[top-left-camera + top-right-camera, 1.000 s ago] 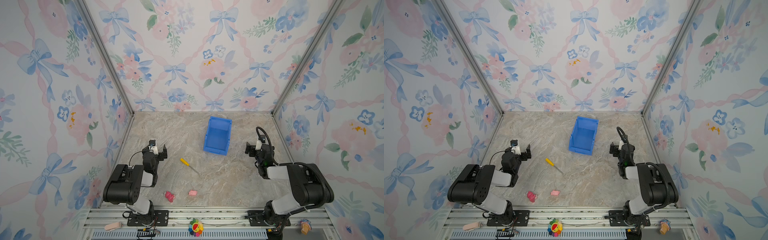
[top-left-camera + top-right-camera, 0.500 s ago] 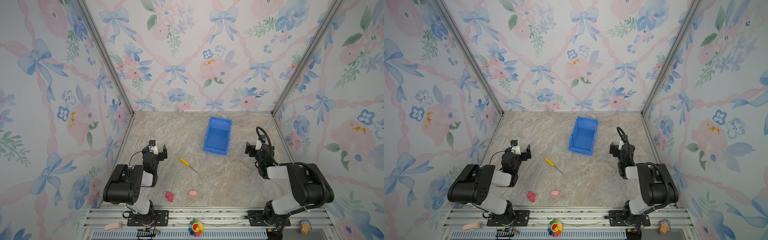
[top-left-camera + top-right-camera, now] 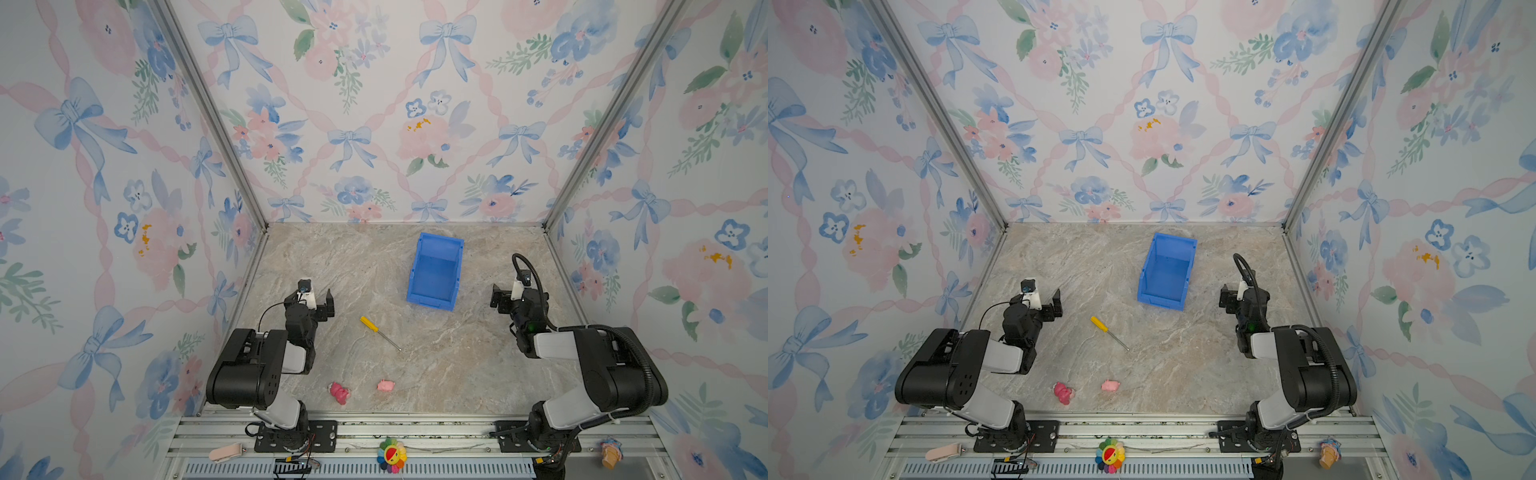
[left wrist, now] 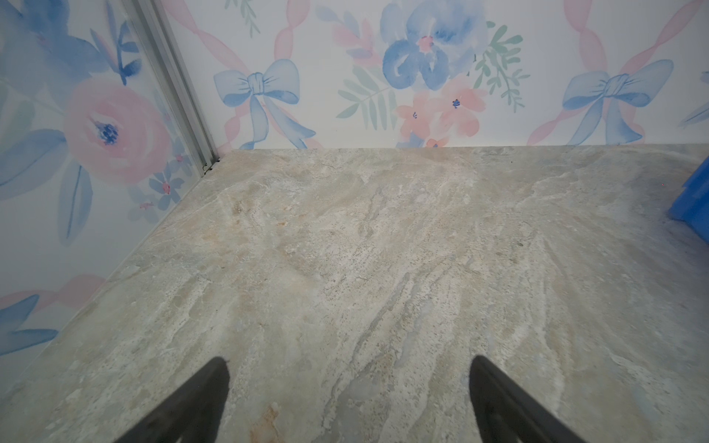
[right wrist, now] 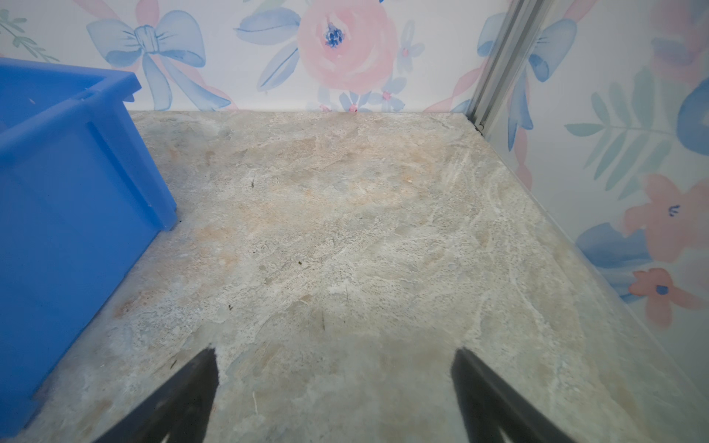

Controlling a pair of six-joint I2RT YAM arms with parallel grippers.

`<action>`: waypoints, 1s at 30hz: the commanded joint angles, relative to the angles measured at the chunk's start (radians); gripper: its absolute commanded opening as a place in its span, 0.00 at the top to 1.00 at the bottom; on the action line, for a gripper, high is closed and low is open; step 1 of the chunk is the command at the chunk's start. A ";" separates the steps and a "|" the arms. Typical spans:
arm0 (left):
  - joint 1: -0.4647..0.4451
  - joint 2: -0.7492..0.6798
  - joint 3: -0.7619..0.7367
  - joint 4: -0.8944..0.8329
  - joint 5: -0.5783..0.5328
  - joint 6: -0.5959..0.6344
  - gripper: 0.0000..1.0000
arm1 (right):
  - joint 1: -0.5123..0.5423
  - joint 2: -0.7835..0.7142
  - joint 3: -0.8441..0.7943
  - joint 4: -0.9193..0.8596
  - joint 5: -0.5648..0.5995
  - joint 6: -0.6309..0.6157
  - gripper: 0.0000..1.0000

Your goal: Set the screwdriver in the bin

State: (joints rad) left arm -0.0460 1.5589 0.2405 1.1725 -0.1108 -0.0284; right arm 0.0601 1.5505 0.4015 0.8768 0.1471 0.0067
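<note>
Bin (image 4: 694,203) largely outside left wrist view

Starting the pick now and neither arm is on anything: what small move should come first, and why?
Probably move the left gripper over the screwdriver, at its yellow handle. Its jaws stand open and empty; the screwdriver lies flat on the table, untouched, outside the bin, and nearer this gripper than the right gripper.

Bare counter (image 3: 353,270) lies clear ahead of my left fingers (image 4: 199,402). The bin (image 5: 76,191) blocks the inner side of my right fingers (image 5: 184,395). The screwdriver (image 3: 379,331) has free counter all round. A pink toy (image 3: 339,392) and a smaller pink toy (image 3: 386,385) sit near the front edge.
</note>
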 commanded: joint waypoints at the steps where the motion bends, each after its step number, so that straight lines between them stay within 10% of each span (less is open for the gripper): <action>1: 0.003 -0.022 0.025 -0.027 -0.045 -0.002 0.02 | 0.001 -0.011 -0.007 0.018 -0.011 -0.009 0.03; 15: 0.005 -0.166 0.001 -0.125 -0.073 -0.028 0.02 | 0.004 -0.215 -0.073 -0.063 -0.029 -0.019 0.03; 30: 0.002 -0.441 0.050 -0.490 -0.089 -0.187 0.02 | 0.107 -0.539 0.138 -0.762 0.063 -0.001 0.03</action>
State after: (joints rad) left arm -0.0452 1.1622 0.2493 0.8028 -0.2085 -0.1455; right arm 0.1402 1.0283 0.4500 0.3710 0.1699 -0.0074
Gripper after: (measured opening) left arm 0.979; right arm 0.968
